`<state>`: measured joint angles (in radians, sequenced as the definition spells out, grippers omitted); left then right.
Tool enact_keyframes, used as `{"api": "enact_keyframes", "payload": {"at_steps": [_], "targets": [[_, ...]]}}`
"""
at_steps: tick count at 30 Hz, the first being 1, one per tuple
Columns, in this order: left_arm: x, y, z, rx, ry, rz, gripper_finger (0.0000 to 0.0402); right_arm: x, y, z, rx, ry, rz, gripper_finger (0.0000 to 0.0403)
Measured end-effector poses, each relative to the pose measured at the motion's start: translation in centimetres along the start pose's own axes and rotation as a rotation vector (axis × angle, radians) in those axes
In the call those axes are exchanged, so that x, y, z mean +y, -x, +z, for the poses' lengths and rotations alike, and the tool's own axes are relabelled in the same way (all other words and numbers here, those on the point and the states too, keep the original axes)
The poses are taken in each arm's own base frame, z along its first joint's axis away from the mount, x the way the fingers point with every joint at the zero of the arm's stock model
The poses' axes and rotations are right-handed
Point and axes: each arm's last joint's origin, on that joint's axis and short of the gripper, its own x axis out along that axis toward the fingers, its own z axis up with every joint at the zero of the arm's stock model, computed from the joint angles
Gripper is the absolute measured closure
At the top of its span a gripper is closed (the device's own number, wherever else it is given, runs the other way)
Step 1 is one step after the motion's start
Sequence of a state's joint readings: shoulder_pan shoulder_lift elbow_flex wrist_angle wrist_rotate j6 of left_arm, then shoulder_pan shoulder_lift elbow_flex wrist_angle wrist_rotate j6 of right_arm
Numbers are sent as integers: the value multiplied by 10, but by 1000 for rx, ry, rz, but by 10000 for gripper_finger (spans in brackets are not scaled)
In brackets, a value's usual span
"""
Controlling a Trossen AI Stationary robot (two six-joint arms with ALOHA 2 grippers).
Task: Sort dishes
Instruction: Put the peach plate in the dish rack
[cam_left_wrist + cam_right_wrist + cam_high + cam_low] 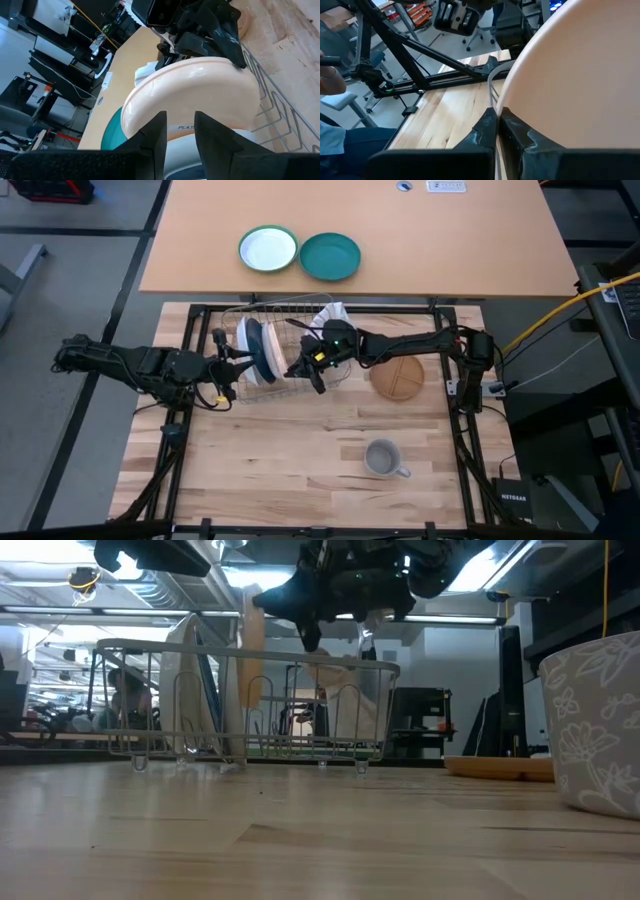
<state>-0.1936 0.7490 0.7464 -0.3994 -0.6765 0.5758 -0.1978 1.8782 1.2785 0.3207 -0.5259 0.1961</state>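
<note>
A cream plate (195, 95) is being stood on edge in the wire dish rack (262, 323), and only the right hand is on it. The left hand (237, 361), reaching in from nine o'clock, is seen with its two fingers partly parted and empty, short of the plate's rim. The right hand (310, 370), brought across from three o'clock, is clenched tight on the plate's edge, with the rim pinched between its fingertips (487, 131). A dark blue plate (258, 350) and a white plate (243, 340) are already slotted upright at the rack's nine o'clock end.

The step in hand is judged to be the seating of this plate between the rack wires, or a handover between the arms; which of the two cannot be told for certain. Next, the plate's lower edge would need to be guided down into a free slot and kept upright before the grip is let go, or it may tip against its neighbours.

Still to be sorted: a tan wooden plate (398, 378) lying flat on the surface at three o'clock of the rack, and a grey mug (383, 458) standing towards five o'clock. A green-rimmed white plate (268, 249) and a teal plate (330, 256) are left on the far surface at twelve o'clock.
</note>
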Motion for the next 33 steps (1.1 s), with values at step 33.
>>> {"api": "enact_keyframes", "payload": {"at_steps": [33], "targets": [[3,0,3,-12,-2,40,311,-1,-2,0,-43,-39,-1,391]]}}
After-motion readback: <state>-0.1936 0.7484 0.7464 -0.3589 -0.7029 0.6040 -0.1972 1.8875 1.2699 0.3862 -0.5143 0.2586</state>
